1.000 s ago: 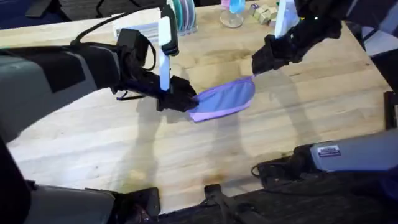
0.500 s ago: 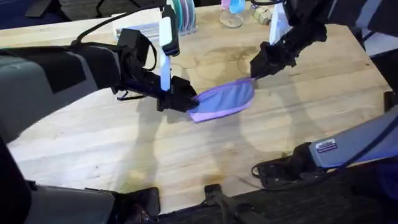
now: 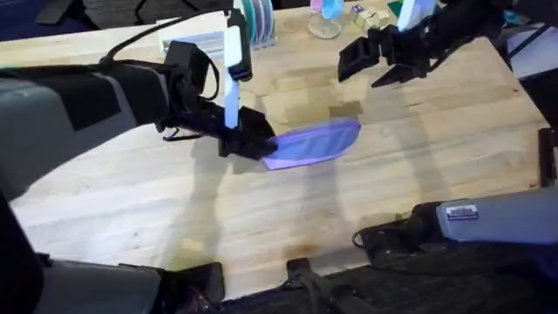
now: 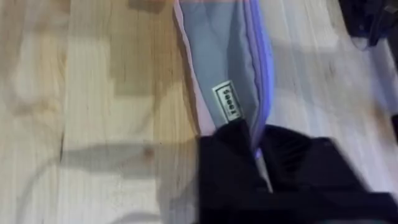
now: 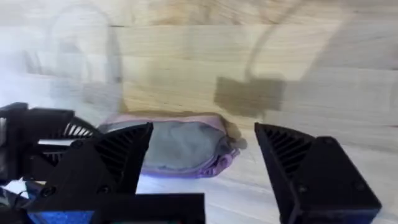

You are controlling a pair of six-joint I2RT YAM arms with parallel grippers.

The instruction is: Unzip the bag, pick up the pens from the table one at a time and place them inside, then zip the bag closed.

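The lavender bag lies flat on the wooden table near the middle. My left gripper is shut on the bag's left end. The left wrist view shows the black fingers pinching the fabric just below a small label, with the bag stretching away from them. My right gripper hangs open above and behind the bag's right end, touching nothing. In the right wrist view its fingers stand wide apart with the bag well below them. Whether the zipper is open I cannot tell. The pens are out of view.
Along the table's far edge stand a rack of coloured discs, a clear glass item and small wooden blocks. A white flat item lies behind the left arm. Bare wood stretches in front of the bag.
My right gripper has let go of the bag's right end, opened, and risen back toward the far edge. The bag's right end has dropped flat. The left gripper has held still.
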